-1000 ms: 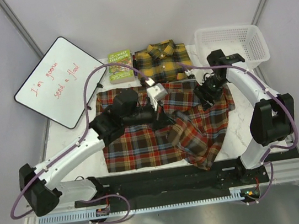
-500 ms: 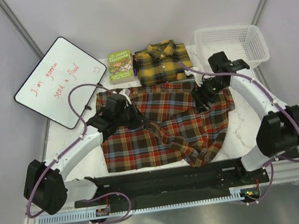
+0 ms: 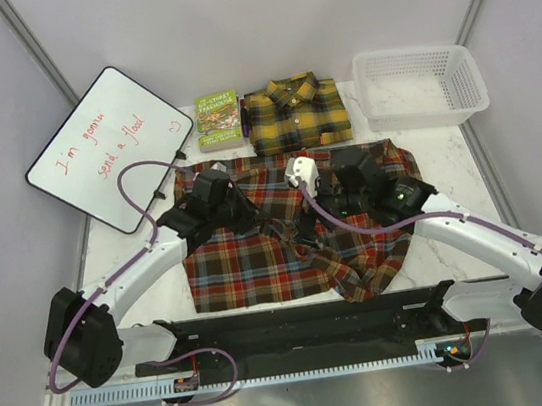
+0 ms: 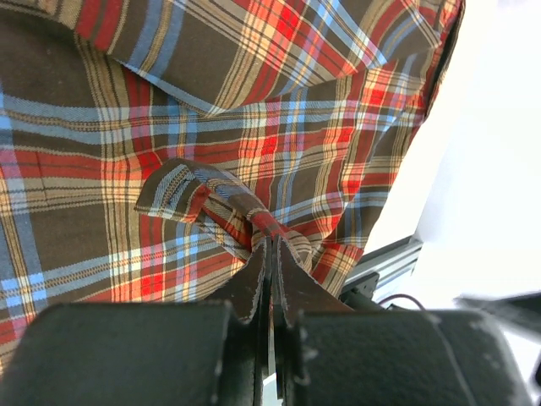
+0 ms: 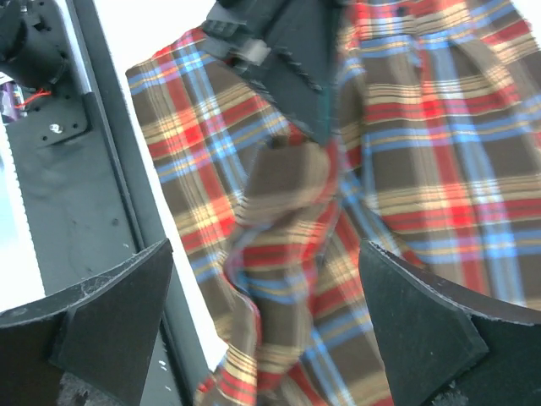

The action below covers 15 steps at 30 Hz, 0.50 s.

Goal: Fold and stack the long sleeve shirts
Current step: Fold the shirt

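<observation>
**Operator:** Report the state of the left gripper [image 4: 270,244].

**Technician:** The jaws are pressed together on a raised fold of the red-brown plaid shirt [image 3: 245,267]. The wrist view shows the cloth bunched into a small loop at the fingertips. The gripper sits over the far middle of the shirt, pointing toward the right arm.

**Operator:** And the right gripper [image 5: 264,262]?

**Technician:** Its jaws stand wide apart and hold nothing. Its fingers [image 5: 110,321] lie on either side of the same ridge of cloth, with the left gripper's dark tip visible just beyond them. Contact between these fingers and the cloth cannot be determined.

**Operator:** Where is the red-brown shirt?

**Technician:** It is spread on the white table [image 3: 446,229], between the arm bases and the far row of items. The left half lies flat. The right half is rumpled, and its near right corner reaches the black base rail [image 3: 267,320].

**Operator:** What about the second shirt?

**Technician:** The yellow-and-black plaid shirt [image 3: 296,114] lies folded, collar away from the arms, just beyond the far edge of the red-brown shirt. A green book [image 3: 219,119] is just beside it on the left, and a white basket [image 3: 421,86] stands near it on the right. A whiteboard [image 3: 106,145] occupies the far left corner.
</observation>
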Motion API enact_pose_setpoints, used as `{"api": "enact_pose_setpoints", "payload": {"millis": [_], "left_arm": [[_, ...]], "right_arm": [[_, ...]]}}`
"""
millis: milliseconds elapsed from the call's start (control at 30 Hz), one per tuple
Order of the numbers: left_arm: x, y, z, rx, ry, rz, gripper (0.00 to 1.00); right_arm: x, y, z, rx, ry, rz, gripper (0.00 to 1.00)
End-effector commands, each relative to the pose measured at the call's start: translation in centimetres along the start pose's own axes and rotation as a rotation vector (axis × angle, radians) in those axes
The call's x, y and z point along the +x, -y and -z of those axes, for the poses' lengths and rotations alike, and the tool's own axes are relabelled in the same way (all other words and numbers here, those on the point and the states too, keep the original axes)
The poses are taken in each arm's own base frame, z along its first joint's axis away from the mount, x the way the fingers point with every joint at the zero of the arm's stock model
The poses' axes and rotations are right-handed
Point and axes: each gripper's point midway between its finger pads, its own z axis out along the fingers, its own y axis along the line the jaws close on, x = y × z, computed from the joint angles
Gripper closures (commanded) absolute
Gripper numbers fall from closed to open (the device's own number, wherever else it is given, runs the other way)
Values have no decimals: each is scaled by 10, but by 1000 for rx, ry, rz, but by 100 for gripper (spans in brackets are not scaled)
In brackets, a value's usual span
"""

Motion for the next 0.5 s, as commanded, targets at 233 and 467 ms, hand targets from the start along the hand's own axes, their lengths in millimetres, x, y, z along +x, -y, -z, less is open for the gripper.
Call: {"api": "enact_pose_setpoints", "payload": {"millis": [233, 467], "left_arm": [[-20, 24, 11, 30, 63, 93, 98], [-18, 24, 15, 33, 49, 90, 95]], "right_arm": [[7, -8, -58, 50, -32, -14, 10], [5, 4, -56, 92, -72, 7, 83]]}}
